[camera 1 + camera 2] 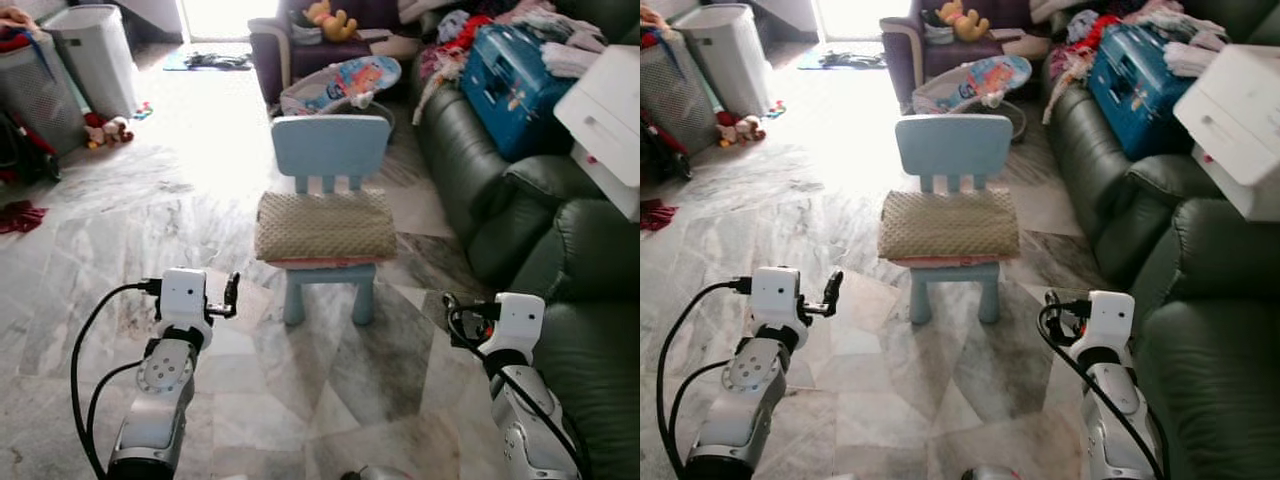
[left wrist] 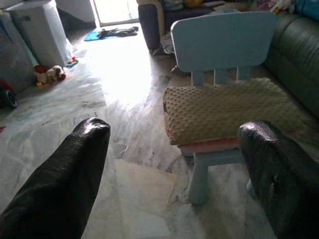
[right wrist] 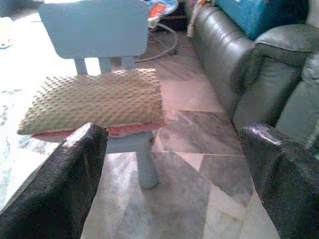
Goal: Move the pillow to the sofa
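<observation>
Head stereo pair: looks forward and down from standing height over both arms to the chair (image 1: 330, 200) on the floor (image 1: 150, 230), sofa (image 1: 520, 240) at right. Left wrist camera: low, looks between its two fingers (image 2: 65, 179) at the chair from its front left. Right wrist camera: low, nearer, faces chair and sofa. All four views share the chair.

We find the tan dimpled pillow (image 1: 325, 226) on the light-blue plastic child's chair (image 1: 330, 150), dark green leather sofa (image 1: 540, 250) to its right.
</observation>
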Motion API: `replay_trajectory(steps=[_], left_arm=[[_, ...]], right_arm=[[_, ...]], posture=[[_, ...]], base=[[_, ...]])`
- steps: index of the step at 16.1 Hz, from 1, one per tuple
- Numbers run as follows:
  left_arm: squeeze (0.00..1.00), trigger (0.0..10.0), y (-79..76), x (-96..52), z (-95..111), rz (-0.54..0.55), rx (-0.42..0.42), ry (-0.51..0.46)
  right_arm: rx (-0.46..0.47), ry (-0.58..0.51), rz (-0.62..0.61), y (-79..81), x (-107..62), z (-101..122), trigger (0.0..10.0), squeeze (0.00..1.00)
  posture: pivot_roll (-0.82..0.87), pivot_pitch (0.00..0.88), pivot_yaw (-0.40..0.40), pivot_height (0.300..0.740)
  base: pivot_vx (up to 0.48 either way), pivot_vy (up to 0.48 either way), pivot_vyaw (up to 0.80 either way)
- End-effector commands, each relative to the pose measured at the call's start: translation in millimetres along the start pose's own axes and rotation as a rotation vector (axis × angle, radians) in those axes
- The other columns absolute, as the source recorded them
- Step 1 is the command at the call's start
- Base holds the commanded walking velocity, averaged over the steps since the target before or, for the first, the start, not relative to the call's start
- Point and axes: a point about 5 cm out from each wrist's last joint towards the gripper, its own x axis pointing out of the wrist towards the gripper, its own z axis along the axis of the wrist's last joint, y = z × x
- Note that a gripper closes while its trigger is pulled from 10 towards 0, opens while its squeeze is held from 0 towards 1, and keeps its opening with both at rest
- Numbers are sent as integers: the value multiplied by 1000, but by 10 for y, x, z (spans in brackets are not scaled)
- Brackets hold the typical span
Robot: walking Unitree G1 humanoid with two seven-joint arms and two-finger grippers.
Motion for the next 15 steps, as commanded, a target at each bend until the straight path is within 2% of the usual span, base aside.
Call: replay_trajectory(steps=[1,9,15], left_arm=[[0,10000,17,0,27,1,2,-4],[0,10000,-27,6,29,-15,-5,-3],[0,10000,-63,36,73,-18,1,-23]], right_arm=[[-9,-26,18,41,18,64,10000,0],[-14,-20,36,57,-2,55,10000,0],[-9,-20,44,99,4,50,10000,0]], posture=[[-28,0,-4,740],[-36,0,-2,740],[-40,0,2,740]], base=[[277,0,0],[281,0,0],[398,0,0]])
